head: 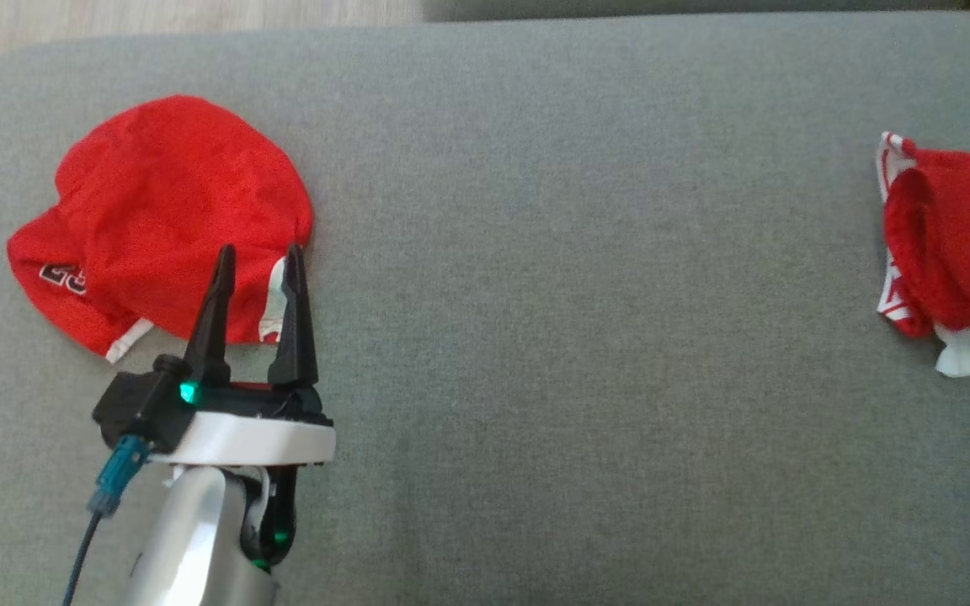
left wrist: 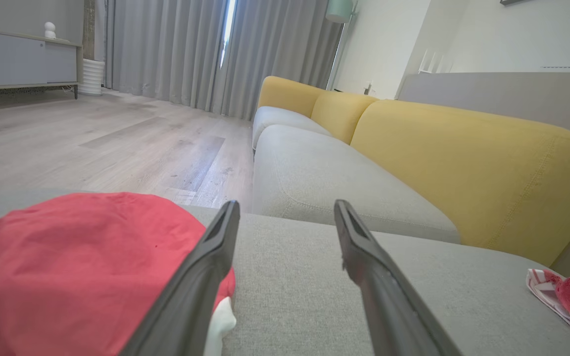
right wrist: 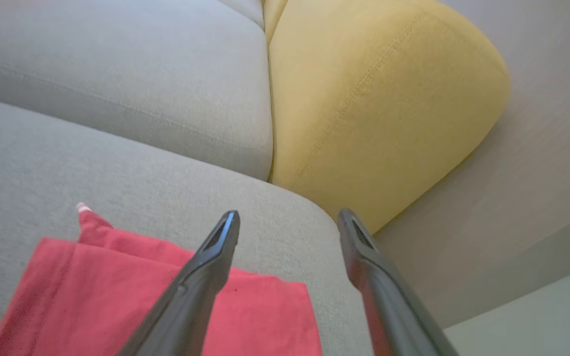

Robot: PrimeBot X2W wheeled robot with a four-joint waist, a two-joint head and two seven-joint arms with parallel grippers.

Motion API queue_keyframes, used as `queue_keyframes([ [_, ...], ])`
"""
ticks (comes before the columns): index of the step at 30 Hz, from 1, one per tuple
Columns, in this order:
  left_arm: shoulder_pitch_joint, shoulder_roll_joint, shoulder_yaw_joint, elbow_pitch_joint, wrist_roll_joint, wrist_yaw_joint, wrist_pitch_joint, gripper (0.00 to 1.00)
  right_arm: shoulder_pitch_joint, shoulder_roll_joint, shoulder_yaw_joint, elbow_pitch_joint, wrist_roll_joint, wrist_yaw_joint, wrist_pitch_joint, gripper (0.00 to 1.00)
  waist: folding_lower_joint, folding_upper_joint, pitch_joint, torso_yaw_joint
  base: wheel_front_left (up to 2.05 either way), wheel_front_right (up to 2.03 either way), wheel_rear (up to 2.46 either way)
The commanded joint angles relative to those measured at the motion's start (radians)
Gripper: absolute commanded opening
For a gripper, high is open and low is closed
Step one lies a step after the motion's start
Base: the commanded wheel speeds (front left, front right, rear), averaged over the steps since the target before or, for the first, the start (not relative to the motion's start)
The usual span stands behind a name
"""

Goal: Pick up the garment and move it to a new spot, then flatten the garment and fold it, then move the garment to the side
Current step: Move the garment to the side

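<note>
Red garment (head: 169, 202) sits crumpled in a mound at the left end of the grey seat cushion (head: 578, 353). One white-trimmed hem (head: 130, 338) pokes out at its near edge and some lettering shows at its left side. In the left wrist view the red garment (left wrist: 77, 267) bulges up just left of the fingers, not between them. Left gripper (head: 259, 251) is spread wide and holding nothing, with its tips over the mound's near right edge. We can't tell whether they touch the cloth. A second red garment (head: 956, 244) lies well apart at the right end of the cushion and looks flatter. In the right wrist view the right gripper (right wrist: 290, 212) hangs over the second red garment (right wrist: 82, 291), fingers apart, nothing pinched. We judge the fabric thin, light and limp, probably a slick sports mesh. It won't hold a shape, it will drape from any single grip point, and it is not fragile. Pinching the top of the mound likely lifts one layer and drags the rest. We'd take it at the trimmed hem or a corner, where doubled cloth gives the pads more to bite. The cushion is soft, so we can press the fingers down into it to get under an edge. Flattening likely needs two spaced grips along one edge.
</note>
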Motion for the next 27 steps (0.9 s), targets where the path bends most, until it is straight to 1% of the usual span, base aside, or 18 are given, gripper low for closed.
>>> queue_keyframes([
  [1,-0.031,0.008,0.04,-0.029,0.002,-0.005,-0.005,1.0,-0.02,-0.012,0.005,-0.042,-0.007,-0.001,-0.014,1.0,0.0,0.0,-0.018,-0.004,0.0,0.0,0.0],
  [2,-0.027,0.008,0.043,-0.029,0.0,-0.005,-0.005,1.0,-0.018,0.004,0.006,-0.055,-0.007,-0.001,-0.016,1.0,0.0,0.0,-0.031,-0.006,0.0,0.0,0.0],
  [3,-0.017,0.008,0.05,-0.029,-0.001,-0.004,-0.005,1.0,-0.014,0.044,0.006,-0.087,-0.003,-0.001,-0.021,1.0,0.0,0.0,-0.058,-0.011,0.0,0.0,0.0],
  [7,0.009,0.008,0.066,-0.038,0.001,0.002,-0.005,1.0,0.0,0.138,0.014,-0.177,0.021,-0.001,-0.035,1.0,0.0,0.0,-0.121,-0.021,0.0,0.0,0.0],
  [12,0.043,0.008,0.091,-0.067,0.007,0.011,-0.005,1.0,0.042,0.264,0.025,-0.329,0.099,-0.001,-0.043,1.0,0.0,0.0,-0.189,-0.033,0.0,0.0,0.0],
  [14,0.057,0.008,0.097,-0.078,0.009,0.014,-0.005,1.0,0.076,0.316,0.032,-0.393,0.139,-0.001,-0.04,1.0,0.0,0.0,-0.208,-0.036,0.0,0.0,0.0],
  [16,0.072,0.008,0.1,-0.084,0.01,0.016,-0.005,1.0,0.116,0.381,0.029,-0.459,0.173,-0.001,-0.035,1.0,0.0,0.0,-0.225,-0.038,0.0,0.0,0.0],
  [19,0.094,0.008,0.1,-0.09,0.012,0.018,-0.005,1.0,0.188,0.451,0.026,-0.55,0.216,-0.001,-0.034,1.0,0.0,0.0,-0.241,-0.04,0.0,0.0,0.0],
  [21,0.108,0.008,0.1,-0.093,0.011,0.019,-0.005,1.0,0.238,0.481,0.024,-0.595,0.247,-0.001,-0.04,1.0,0.0,0.0,-0.247,-0.04,0.0,0.0,0.0],
  [23,0.122,0.008,0.101,-0.093,0.009,0.02,-0.005,1.0,0.293,0.495,0.032,-0.619,0.276,-0.001,-0.054,1.0,0.0,0.0,-0.254,-0.041,0.0,0.0,0.0],
  [27,0.15,0.008,0.094,-0.093,0.006,0.021,-0.005,1.0,0.398,0.5,0.07,-0.596,0.367,-0.001,-0.114,1.0,0.0,0.0,-0.264,-0.039,0.0,0.0,0.0],
])
